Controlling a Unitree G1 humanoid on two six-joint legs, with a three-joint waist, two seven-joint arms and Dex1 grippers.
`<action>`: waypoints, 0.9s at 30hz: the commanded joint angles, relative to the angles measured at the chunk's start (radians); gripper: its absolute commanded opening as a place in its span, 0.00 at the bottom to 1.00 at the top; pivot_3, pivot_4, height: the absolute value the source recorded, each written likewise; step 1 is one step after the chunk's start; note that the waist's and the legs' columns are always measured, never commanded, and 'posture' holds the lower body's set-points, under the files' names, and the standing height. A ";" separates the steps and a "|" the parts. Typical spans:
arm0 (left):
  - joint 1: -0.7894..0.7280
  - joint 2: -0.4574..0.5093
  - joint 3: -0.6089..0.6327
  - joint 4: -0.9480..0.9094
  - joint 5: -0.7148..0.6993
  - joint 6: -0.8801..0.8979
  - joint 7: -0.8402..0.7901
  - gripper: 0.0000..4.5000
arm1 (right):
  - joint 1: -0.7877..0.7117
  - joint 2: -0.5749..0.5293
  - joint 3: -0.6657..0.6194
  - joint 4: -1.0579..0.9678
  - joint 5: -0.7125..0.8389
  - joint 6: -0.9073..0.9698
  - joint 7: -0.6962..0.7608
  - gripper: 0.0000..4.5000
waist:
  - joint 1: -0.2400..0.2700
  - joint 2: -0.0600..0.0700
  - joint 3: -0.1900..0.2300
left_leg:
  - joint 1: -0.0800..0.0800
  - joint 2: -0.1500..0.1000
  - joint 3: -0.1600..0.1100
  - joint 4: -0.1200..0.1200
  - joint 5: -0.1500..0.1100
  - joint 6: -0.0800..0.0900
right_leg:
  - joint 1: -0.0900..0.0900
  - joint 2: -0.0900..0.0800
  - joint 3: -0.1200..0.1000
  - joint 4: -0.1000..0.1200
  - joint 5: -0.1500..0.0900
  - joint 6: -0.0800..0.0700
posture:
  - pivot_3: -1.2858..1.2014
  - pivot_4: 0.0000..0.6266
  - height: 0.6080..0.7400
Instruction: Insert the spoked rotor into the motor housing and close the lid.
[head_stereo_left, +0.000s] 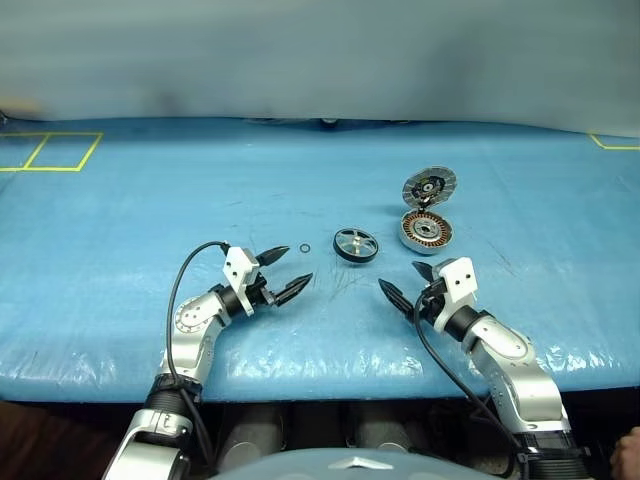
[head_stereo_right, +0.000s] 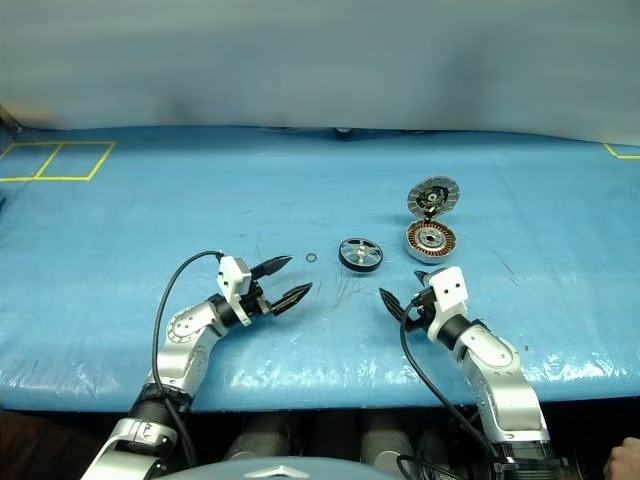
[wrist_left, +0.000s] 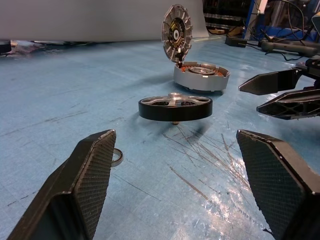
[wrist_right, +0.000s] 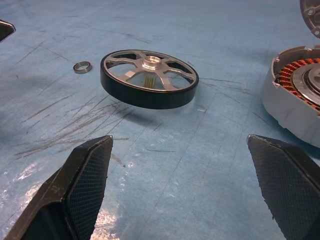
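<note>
The spoked rotor (head_stereo_left: 356, 245), silver with a dark rim, lies flat on the blue table (head_stereo_left: 150, 210) between my two grippers and a little beyond them. Right of it sits the motor housing (head_stereo_left: 426, 231), copper windings showing, with its lid (head_stereo_left: 429, 186) standing upright and open at the far edge. My left gripper (head_stereo_left: 283, 273) hovers open near the table's front, left of the rotor, its fingertips pointing toward it. On the other side my right gripper (head_stereo_left: 408, 283) is open too, just in front of the housing. The rotor (wrist_right: 149, 78) lies apart from both grippers, and neither holds anything.
A tiny silver ring (head_stereo_left: 304, 249) lies on the table just left of the rotor, near my left gripper's far fingertip. Yellow tape lines (head_stereo_left: 50, 152) mark the far left corner. The table's front edge runs close under both arms.
</note>
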 joint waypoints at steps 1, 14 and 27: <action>-0.003 -0.006 -0.001 -0.022 0.002 -0.021 0.002 0.92 | -0.012 -0.007 -0.010 -0.036 0.003 -0.014 0.002 1.00 | 0.000 0.000 0.000 | 0.000 0.000 0.000 0.000 0.000 0.000 | 0.000 0.000 0.000 0.000 0.000 0.000 | 0.52 0.24 1.00; -0.005 -0.007 -0.002 -0.020 0.003 -0.028 0.005 0.92 | -0.019 -0.011 -0.009 -0.029 -0.004 -0.019 0.000 1.00 | 0.000 0.000 0.000 | 0.000 0.000 0.000 0.000 0.000 0.000 | 0.000 0.000 0.000 0.000 0.000 0.000 | 0.52 0.24 1.00; -0.005 -0.011 -0.005 -0.015 0.006 -0.036 0.000 0.92 | -0.015 -0.015 -0.002 -0.034 -0.005 -0.014 0.008 1.00 | 0.000 0.000 0.000 | 0.000 0.000 0.000 0.000 0.000 0.000 | 0.000 0.000 0.000 0.000 0.000 0.000 | 0.52 0.24 1.00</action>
